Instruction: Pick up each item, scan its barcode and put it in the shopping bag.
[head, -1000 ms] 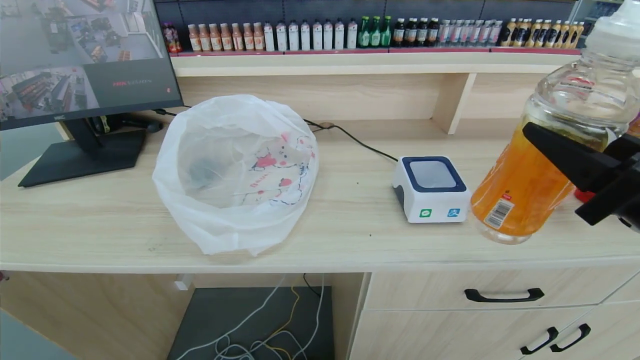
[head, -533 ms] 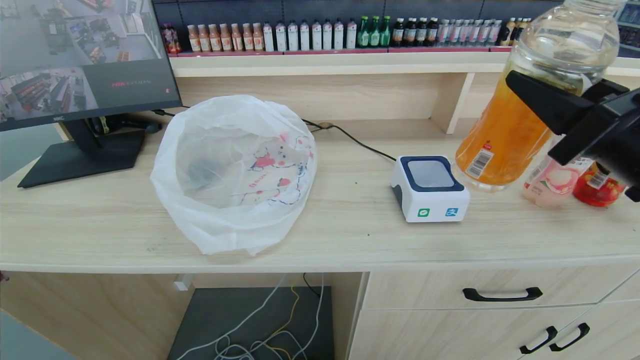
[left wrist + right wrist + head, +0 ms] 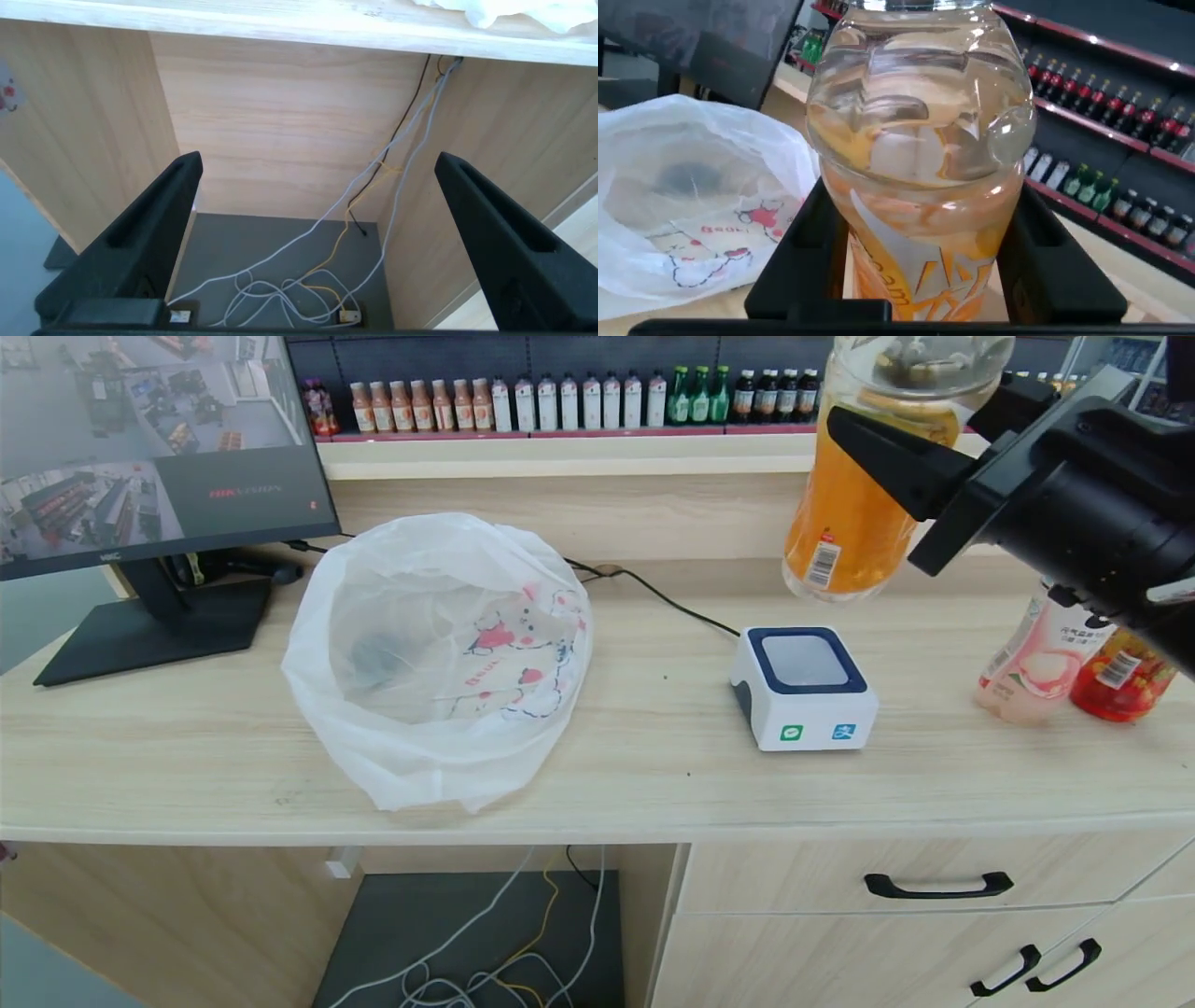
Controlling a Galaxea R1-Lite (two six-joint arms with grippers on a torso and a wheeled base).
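Where the bottle hangs: the orange-drink bottle (image 3: 845, 513) is held in the air over the back of the counter (image 3: 653, 775), tilted, above and behind the scanner (image 3: 803, 686) and touching nothing else.
Right gripper: the right gripper (image 3: 910, 429) is clamped on the bottle's orange-filled upper body, one finger on each side, with most of the heavy liquid below the grip.
Left gripper: the left gripper (image 3: 318, 243) is spread wide and empty, low down and facing the cables (image 3: 308, 280) under the counter.
Barcode: the barcode (image 3: 822, 563) sits near the bottle's base and faces forward – not down toward the scanner's window, which faces up.
Bag: the shopping bag (image 3: 439, 653) stands open on the counter, well apart from the scanner on the robot's left side.
Step in hand: likely bringing the barcode to the scanner; bagging is not yet done.
Risk, missed scan: if the bottle is not turned so the label meets the window, the code probably won't read.
Risk, slip: the grip is on a rounded, smooth wall above most of the weight, so a quick swing could let the bottle rotate or slide in the jaws.
Risk, knock: lowering too far could shove the scanner.
Risk, neighbours: a pink bottle (image 3: 1032, 663) and a red jar (image 3: 1120, 677) stand under the arm – a low sweep could topple them.
Risk, bag: its soft rim may fold under a clumsy drop.
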